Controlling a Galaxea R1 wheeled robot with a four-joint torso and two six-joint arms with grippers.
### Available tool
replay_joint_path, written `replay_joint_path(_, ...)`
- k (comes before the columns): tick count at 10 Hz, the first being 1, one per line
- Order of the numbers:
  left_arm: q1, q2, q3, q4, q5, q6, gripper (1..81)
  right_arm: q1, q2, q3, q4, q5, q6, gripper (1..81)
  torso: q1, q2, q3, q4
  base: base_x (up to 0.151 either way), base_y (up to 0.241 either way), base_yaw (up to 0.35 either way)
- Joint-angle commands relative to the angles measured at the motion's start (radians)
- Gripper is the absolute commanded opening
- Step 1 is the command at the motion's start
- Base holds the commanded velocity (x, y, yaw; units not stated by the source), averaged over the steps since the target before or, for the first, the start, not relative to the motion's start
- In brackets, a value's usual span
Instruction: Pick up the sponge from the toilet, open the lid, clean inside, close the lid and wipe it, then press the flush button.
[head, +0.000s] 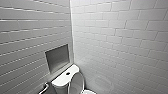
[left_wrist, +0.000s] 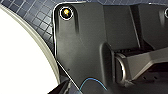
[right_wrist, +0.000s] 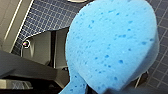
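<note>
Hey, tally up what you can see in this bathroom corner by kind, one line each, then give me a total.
toilet: 1
sponge: 1
wall niche: 1
Total: 3

No legible text or markings.

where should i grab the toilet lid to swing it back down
Grip the lid by its rounded top edge, the free end away from the hinge. It stands upright against the tank, so come from the front and pinch over the rim; the tank likely blocks its back.
</note>
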Motion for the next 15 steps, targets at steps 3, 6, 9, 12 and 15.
replay_joint_path(3, -0.032, 0.052, 0.027, -0.712, 0.212, 0.806, 81.1, 0.035, 0.013, -0.004, -0.010, -0.122, -0.006, 1.0, 0.000, 0.000, 0.000, 0.000, 0.000, 0.000, 0.000)
replay_joint_path(6, -0.057, 0.029, 0.050, -1.343, 0.136, 1.574, 81.1, 0.033, 0.019, -0.007, -0.012, -0.114, -0.009, 1.0, 0.000, 0.000, 0.000, 0.000, 0.000, 0.000, 0.000)
replay_joint_path(9, -0.091, 0.021, 0.073, -1.672, 0.149, 1.899, 81.1, 0.014, 0.024, -0.012, 0.032, -0.090, -0.010, 1.0, 0.000, 0.000, 0.000, 0.000, 0.000, 0.000, 0.000)
replay_joint_path(12, -0.097, 0.024, 0.087, -1.693, 0.149, 1.901, 81.1, 0.015, 0.012, -0.027, 0.120, -0.051, -0.069, 1.0, 0.000, 0.000, 0.000, 0.000, 0.000, 0.000, 0.000)
replay_joint_path(15, -0.097, 0.021, 0.087, -1.684, 0.149, 1.910, 81.1, 0.033, 0.004, -0.001, 0.120, -0.063, -0.078, 1.0, 0.000, 0.000, 0.000, 0.000, 0.000, 0.000, 0.000)
